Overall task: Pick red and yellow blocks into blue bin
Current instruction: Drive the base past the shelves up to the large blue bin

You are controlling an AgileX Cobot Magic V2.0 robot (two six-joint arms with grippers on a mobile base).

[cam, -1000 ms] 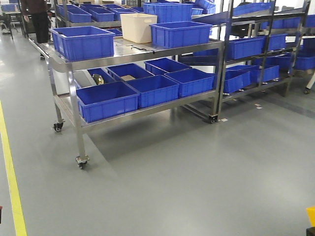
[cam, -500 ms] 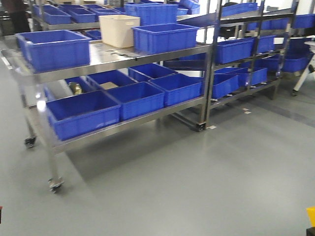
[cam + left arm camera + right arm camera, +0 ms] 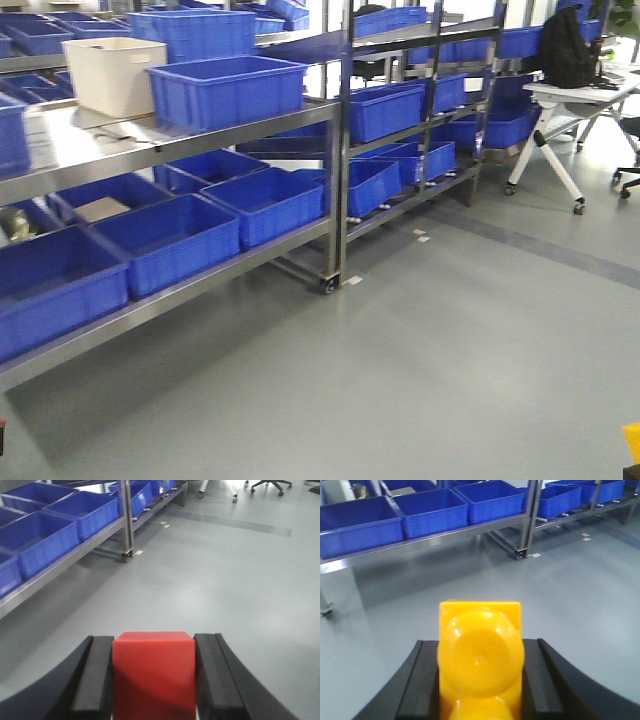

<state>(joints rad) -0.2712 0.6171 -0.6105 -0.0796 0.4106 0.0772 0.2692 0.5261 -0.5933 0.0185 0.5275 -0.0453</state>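
A grey floor (image 3: 450,350) is seen in front of steel shelving racks (image 3: 338,150), on whose shelves ribbed blue crates (image 3: 225,90) and a cream tub (image 3: 105,75) are set. In the right wrist view, a glossy yellow brick (image 3: 480,625), its round studs turned towards the camera, is gripped between the black jaws of the right gripper (image 3: 480,650), above the floor. In the left wrist view, a plain matte red cube (image 3: 152,680) is clamped between the jaws of the left gripper (image 3: 153,645), likewise over the floor.
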